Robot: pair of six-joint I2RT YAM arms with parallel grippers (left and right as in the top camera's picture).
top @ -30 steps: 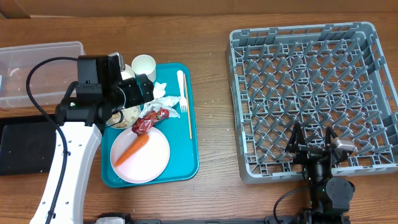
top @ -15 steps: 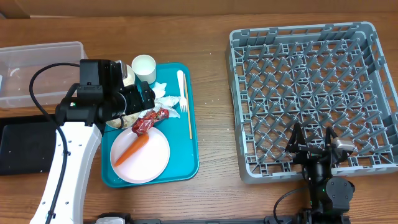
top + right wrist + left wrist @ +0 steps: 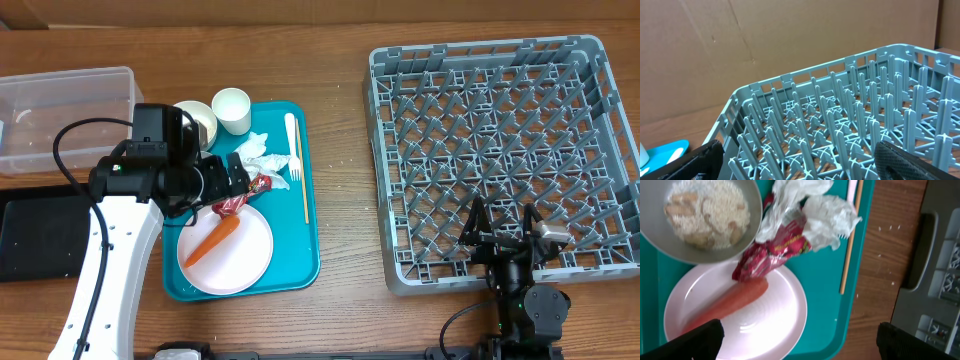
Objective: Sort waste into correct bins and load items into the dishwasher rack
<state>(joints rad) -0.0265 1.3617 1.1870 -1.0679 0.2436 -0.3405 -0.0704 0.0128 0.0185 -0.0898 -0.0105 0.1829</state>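
Beyond the left edge of the teal tray (image 3: 312, 255), the clear tub (image 3: 70, 78) sat toward the far side and the black tray (image 3: 25, 235) toward the near side, both off the tray. Over the tray's left half the left gripper (image 3: 236, 182) hung with its jaws spread wide and nothing between them. At the tray's left side stood a bowl (image 3: 670, 255) of rice scraps (image 3: 707, 212). On the near left, the carrot (image 3: 727, 305) lay diagonally on the pink plate (image 3: 780, 330). It looked firm and smooth, apt to roll, and best taken across its thick middle. The red wrapper (image 3: 772, 255) at the tray's middle seemed feather-light, crinkly and slick. It would likely spring or slip unless pinched across its bunched centre, clear of its neighbours. In the wrist view it lay just ahead of the open gap between the fingers (image 3: 695, 340), not yet inside it. One end rested over the plate's rim, touching the carrot's tip, and the other lay against the white napkins (image 3: 825, 215), which looked soft and easily snagged. Toward the tray's right edge the fork (image 3: 291, 140) and a wooden stick (image 3: 849, 245) lay lengthwise. Well to the right of the tray stood the rack (image 3: 500, 120). The right gripper (image 3: 501, 222) hovered at its near edge, fingers apart and holding nothing.
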